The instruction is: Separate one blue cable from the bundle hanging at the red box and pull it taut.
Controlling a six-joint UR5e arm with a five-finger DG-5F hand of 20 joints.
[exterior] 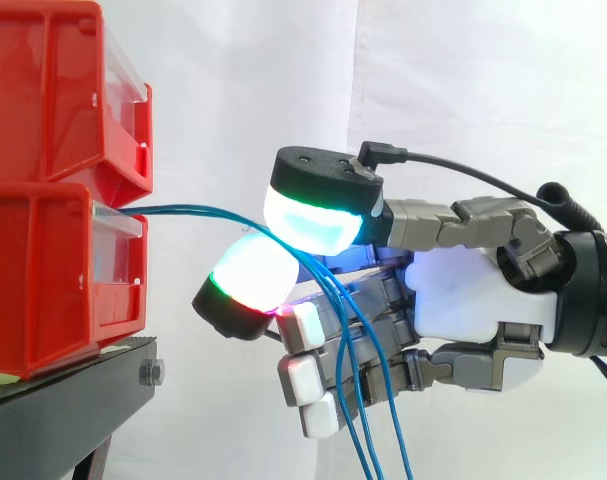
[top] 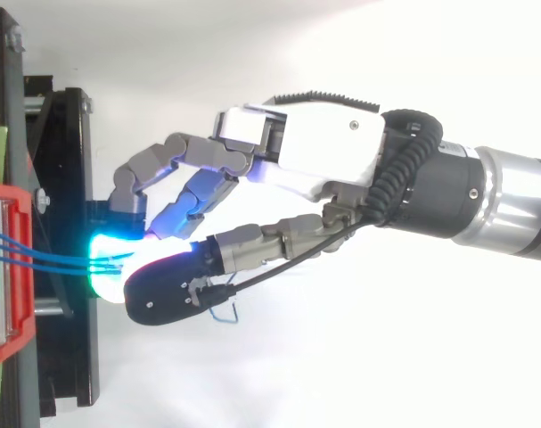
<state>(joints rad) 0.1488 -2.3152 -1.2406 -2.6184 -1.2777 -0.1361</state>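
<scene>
The robot hand point(exterior: 473, 300), right of the red box point(exterior: 43, 280), pinches the blue cables point(exterior: 188, 209) between two glowing pads point(exterior: 313, 225) where they arc slackly from its front. Separation looks unfinished, with several strands seemingly sharing the pinch; next, one must be kept and drawn away from the box. Strands hanging right of the box could snag the curled fingers point(exterior: 305, 325); the black stand point(exterior: 73, 390) beneath it sits clear.

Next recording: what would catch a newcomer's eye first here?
The hand's big glowing pads, white edged green and red, sit at centre, pinching the blue cables. Those arc out of the lower red bin at left, then hang down past the hand.
</scene>
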